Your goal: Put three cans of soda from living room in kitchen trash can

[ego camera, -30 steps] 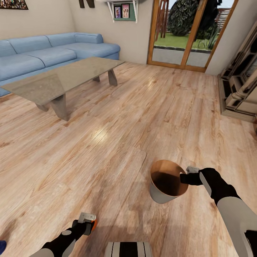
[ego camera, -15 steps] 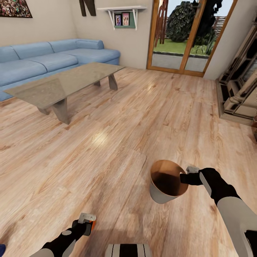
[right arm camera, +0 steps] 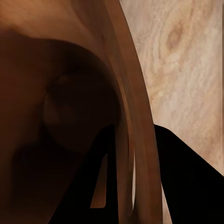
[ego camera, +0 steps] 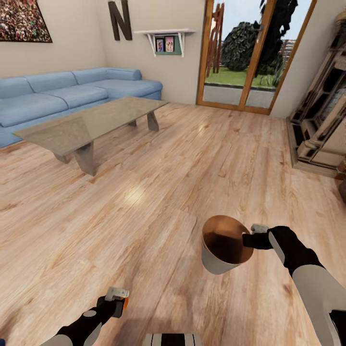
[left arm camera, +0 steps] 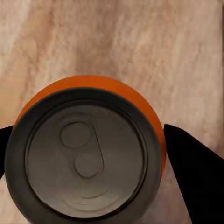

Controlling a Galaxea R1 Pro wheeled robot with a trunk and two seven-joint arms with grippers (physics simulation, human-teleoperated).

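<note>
Left end effector is clamped on the bright orange soda can with a silver top, held low near the robot's base above the light wooden plank floor; in the left wrist view a dark finger presses against the can's side and the pull-tab lid faces the camera. Right end effector pinches the rim of the small tapered trash can, pale grey-white outside and copper-brown inside, which hangs tilted above the floor with its mouth facing up and toward the room. In the right wrist view one finger sits inside the brown wall and the other outside it, the rim between them. Well ahead stand the glass-topped coffee table on grey legs and, behind it, the long light-blue corner sofa. On the wall hang a crowd photograph, a big dark letter N and a small white shelf with pictures. Wood-framed glass garden doors stand at the far end.
</note>
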